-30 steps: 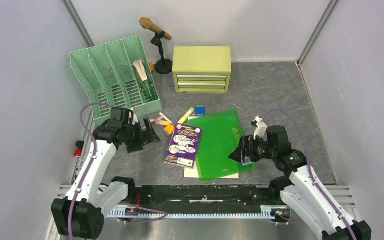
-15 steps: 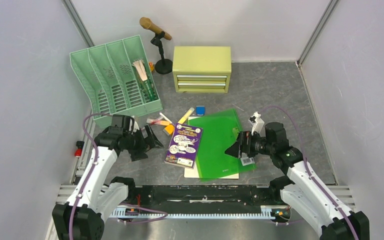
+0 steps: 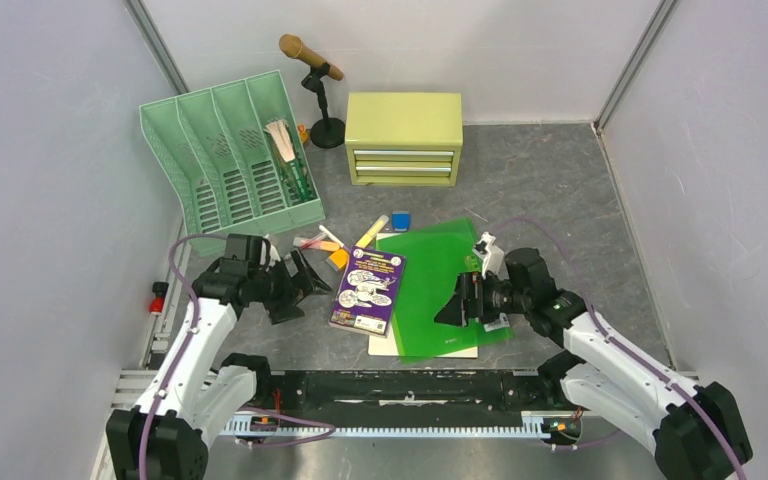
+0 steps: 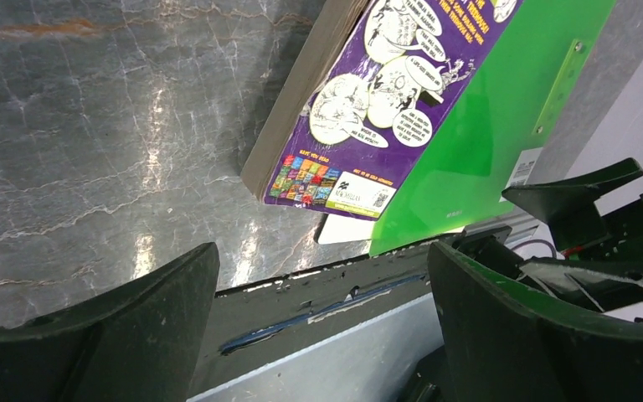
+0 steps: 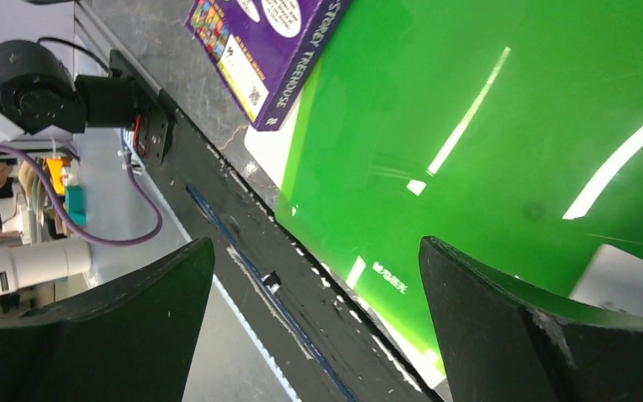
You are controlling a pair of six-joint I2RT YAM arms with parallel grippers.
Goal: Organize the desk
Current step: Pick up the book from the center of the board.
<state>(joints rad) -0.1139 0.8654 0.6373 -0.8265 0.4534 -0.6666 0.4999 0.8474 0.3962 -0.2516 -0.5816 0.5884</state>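
- Left arm rose from its base, bent at the elbow, with the wrist turned inward.
- left gripper (image 3: 301,276) pointed right, low over the desk (image 3: 545,190), just left of the purple book (image 3: 368,290).
- Its jaws were wide apart with nothing between them.
- Right arm reached forward and left, forearm low.
- right gripper (image 3: 450,303) pointed left over the green folder (image 3: 430,262). Jaws spread wide and empty.
- Book lay partly on the folder's left edge, and a white sheet (image 3: 384,346) stuck out under both at the near side.
- The desk filled the floor between pale walls, with a green file rack (image 3: 225,150) at back left and a yellow-green cabinet (image 3: 404,137) at the back.
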